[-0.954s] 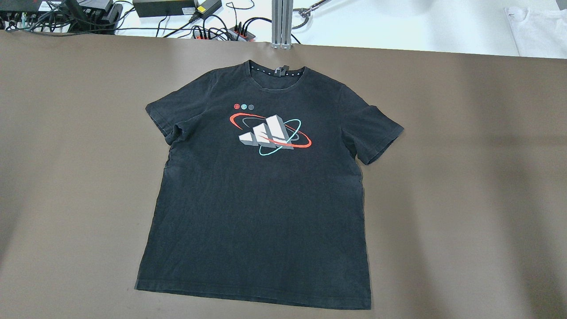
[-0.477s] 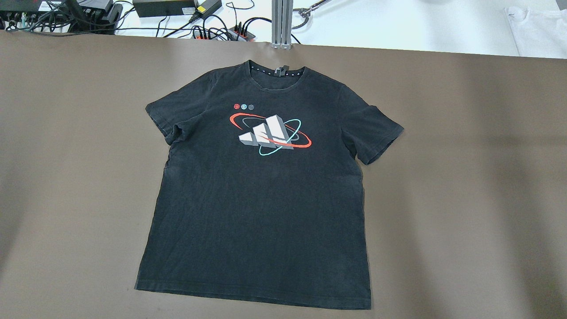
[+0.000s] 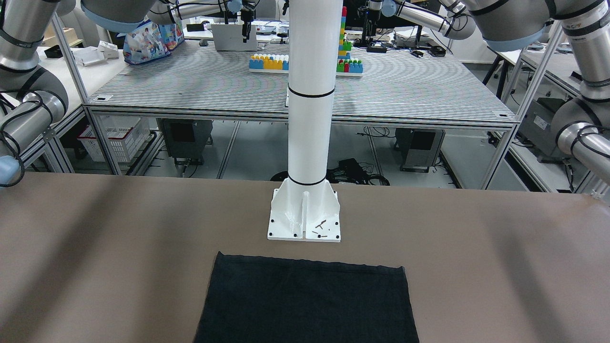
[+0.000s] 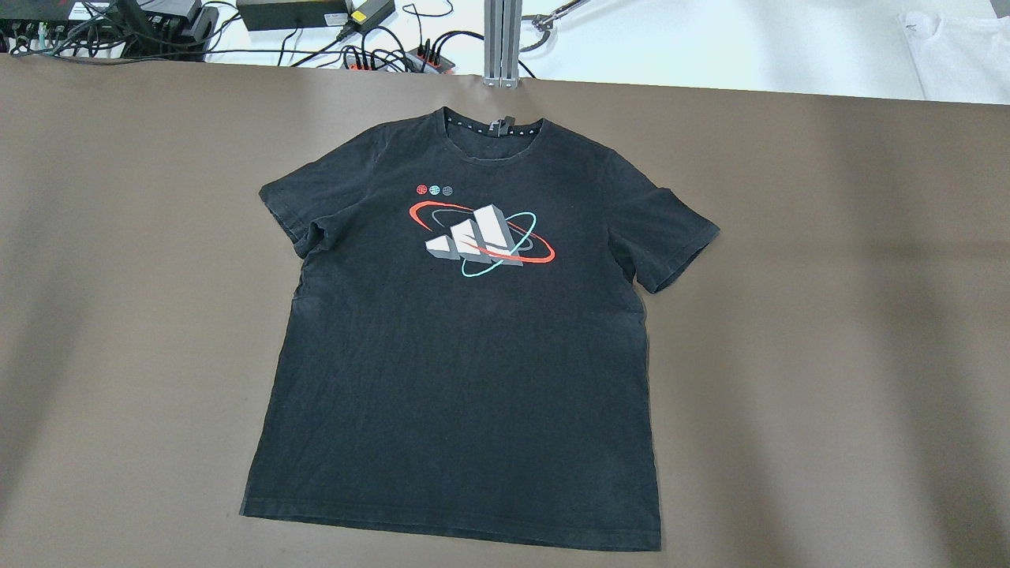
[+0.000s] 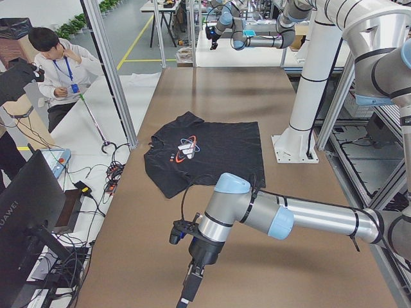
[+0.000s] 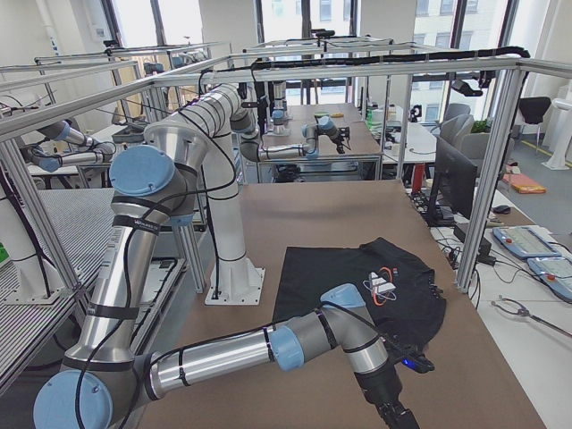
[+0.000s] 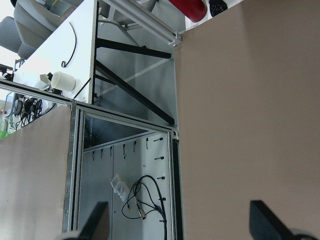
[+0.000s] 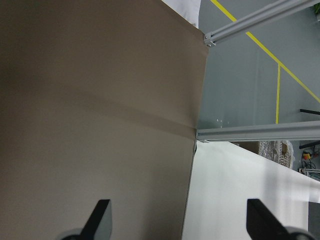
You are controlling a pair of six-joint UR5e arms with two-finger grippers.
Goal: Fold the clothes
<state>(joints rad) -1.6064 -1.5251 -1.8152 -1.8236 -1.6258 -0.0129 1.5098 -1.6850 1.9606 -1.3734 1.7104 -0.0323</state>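
The clothes (image 4: pixel 473 355) are one black T-shirt with a red, teal and grey print on the chest. It lies flat and face up on the brown table (image 4: pixel 828 315), collar toward the far edge, both sleeves spread. The front-facing view catches its hem (image 3: pixel 305 300). My left gripper (image 7: pixel 181 225) is open with nothing in it, hovering over the table's left end, far from the shirt (image 5: pixel 218 151). My right gripper (image 8: pixel 181 220) is open too, over the table's right end, apart from the shirt (image 6: pixel 331 268).
The white robot column's base (image 3: pixel 304 214) stands just behind the hem. An aluminium post (image 4: pixel 502 39), cables (image 4: pixel 379 47) and a white garment (image 4: pixel 959 55) lie beyond the far edge. A person (image 5: pixel 58 64) stands off the far side.
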